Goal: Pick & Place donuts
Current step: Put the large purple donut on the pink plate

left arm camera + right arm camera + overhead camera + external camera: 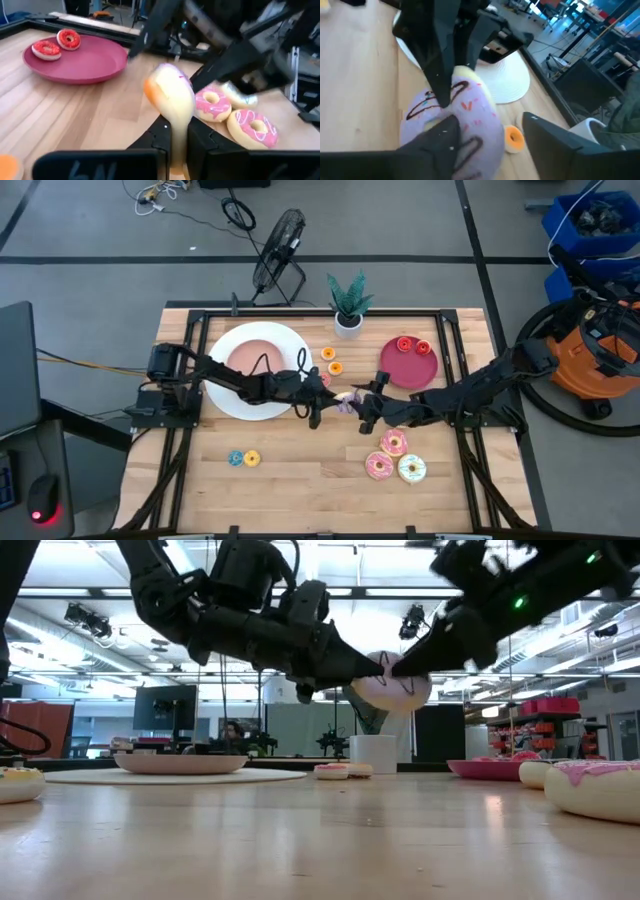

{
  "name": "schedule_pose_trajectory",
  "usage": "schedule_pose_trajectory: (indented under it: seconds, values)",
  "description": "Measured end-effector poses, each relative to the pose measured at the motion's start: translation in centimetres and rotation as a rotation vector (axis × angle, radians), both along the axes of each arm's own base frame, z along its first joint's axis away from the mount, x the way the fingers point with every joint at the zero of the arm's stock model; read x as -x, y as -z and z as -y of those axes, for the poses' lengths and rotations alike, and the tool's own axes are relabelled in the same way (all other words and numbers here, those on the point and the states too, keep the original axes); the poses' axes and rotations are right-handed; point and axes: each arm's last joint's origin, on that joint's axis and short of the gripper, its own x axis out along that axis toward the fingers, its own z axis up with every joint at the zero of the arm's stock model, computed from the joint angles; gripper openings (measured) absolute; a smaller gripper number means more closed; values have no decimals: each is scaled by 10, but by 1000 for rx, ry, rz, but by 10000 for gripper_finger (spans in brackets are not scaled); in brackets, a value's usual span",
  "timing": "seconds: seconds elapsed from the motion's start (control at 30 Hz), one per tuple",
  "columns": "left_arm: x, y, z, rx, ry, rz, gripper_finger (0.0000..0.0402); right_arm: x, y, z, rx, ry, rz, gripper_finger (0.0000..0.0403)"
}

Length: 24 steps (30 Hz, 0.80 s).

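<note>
Between both end effectors (330, 404) (365, 407) — purple donut (346, 404), midair

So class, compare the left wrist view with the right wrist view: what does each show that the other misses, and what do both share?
Only the left wrist view shows the magenta dish holding two red donuts and the pink-frosted donuts. Only the right wrist view shows the white plate. Both show the purple donut passing between the left claw and right claw.
</note>
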Motion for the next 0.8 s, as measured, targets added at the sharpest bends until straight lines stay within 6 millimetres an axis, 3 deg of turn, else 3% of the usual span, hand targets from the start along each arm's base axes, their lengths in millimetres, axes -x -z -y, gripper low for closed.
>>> schedule_pose_trajectory:
  seconds: [0.13,0.23,0.37,0.47,0.67,0.8]
  values:
    - [12,2,-7,-64,-52,-158,32,7,-7,-12,-80,5,60,266]
    - [19,-15,-15,-122,-134,-180,28,10,-3,-22,-126,-14,63,271]
    - [35,-21,-19,-180,-225,-323,30,10,6,-32,-192,-11,68,272]
    - [50,-40,-22,-229,-325,-363,30,9,16,-38,-249,10,75,272]
    - [109,-51,-42,-235,-569,-457,28,3,47,-45,-284,86,77,272]
    - [155,-42,-60,-160,-705,-456,28,-1,63,-47,-238,128,86,272]
